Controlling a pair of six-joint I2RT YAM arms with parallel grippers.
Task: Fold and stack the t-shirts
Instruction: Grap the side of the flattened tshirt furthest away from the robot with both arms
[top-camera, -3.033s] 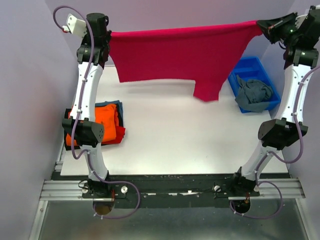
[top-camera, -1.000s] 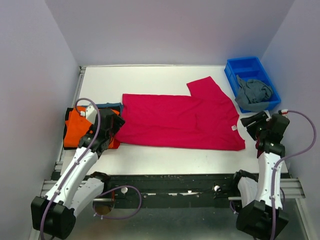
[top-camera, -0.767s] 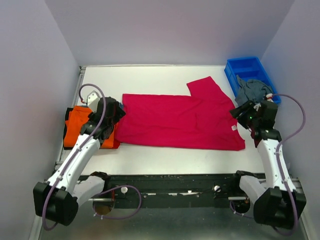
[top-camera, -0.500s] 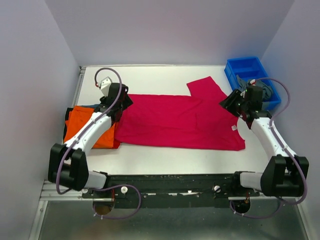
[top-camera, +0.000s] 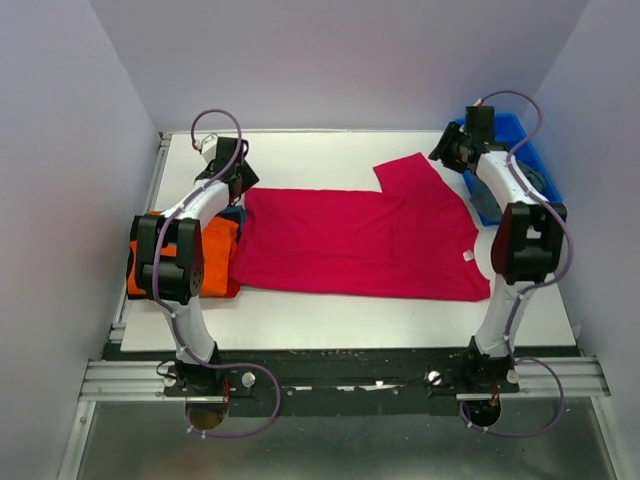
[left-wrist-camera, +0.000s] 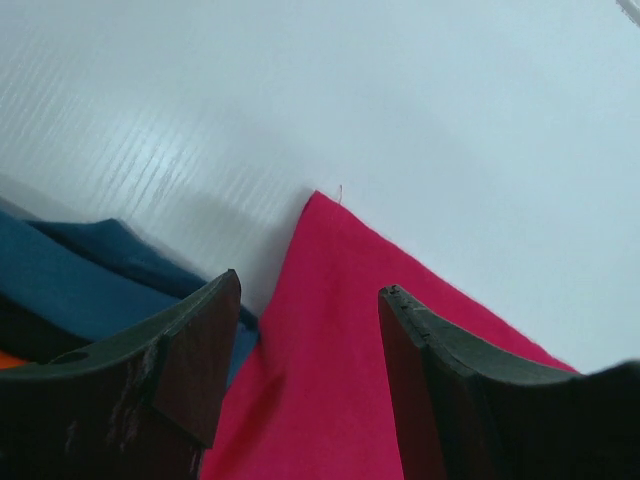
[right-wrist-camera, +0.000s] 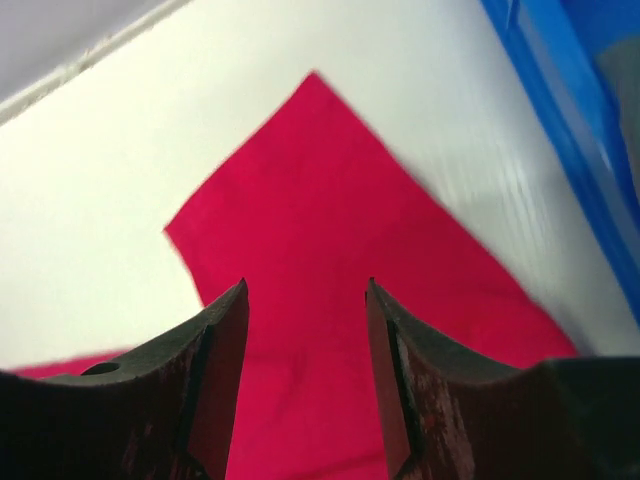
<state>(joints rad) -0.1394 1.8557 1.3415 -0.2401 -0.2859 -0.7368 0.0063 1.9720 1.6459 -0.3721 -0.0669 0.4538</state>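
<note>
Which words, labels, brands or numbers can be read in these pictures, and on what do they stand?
None can be read.
The small white tag on the crimson t-shirt: too small to read.
The two wrist views show no writing.

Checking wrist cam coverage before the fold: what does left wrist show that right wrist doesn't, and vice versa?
Left wrist only: a blue shirt beside a corner of the pink shirt. Right wrist only: the blue bin and the pink shirt's sleeve. Both: the pink shirt lying flat on the white table, with an open gripper above it holding nothing, the left gripper and the right gripper.
</note>
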